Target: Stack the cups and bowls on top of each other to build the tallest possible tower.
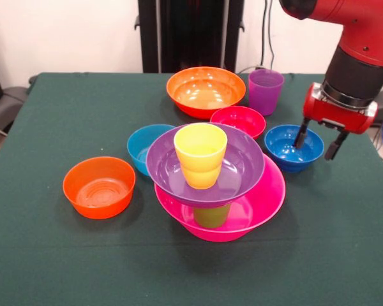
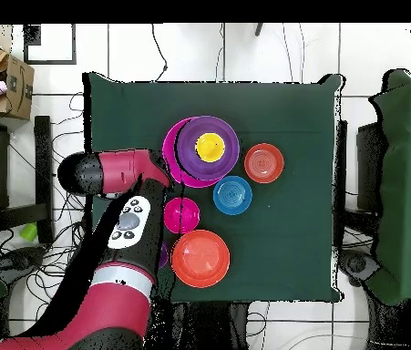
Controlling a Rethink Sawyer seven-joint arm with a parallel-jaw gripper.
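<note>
Small orange bowl [image 1: 99,187] and light blue bowl [image 1: 147,147] sit left of the tower [image 1: 214,182]. Behind it, big orange bowl [image 1: 205,91], red bowl [image 1: 238,120] and purple cup [image 1: 265,91] are crowded together. Jaws [image 1: 318,141] are spread, empty, over the dark blue bowl [image 1: 293,147]. Front worktop [image 1: 332,255] is left bare.

Tower [image 1: 210,182]: pink bowl [image 1: 268,197], green cup [image 1: 212,215], purple bowl [image 1: 242,167], yellow cup [image 1: 200,155] upright on top; other bowls and purple cup [image 1: 265,91] loose around it.
</note>
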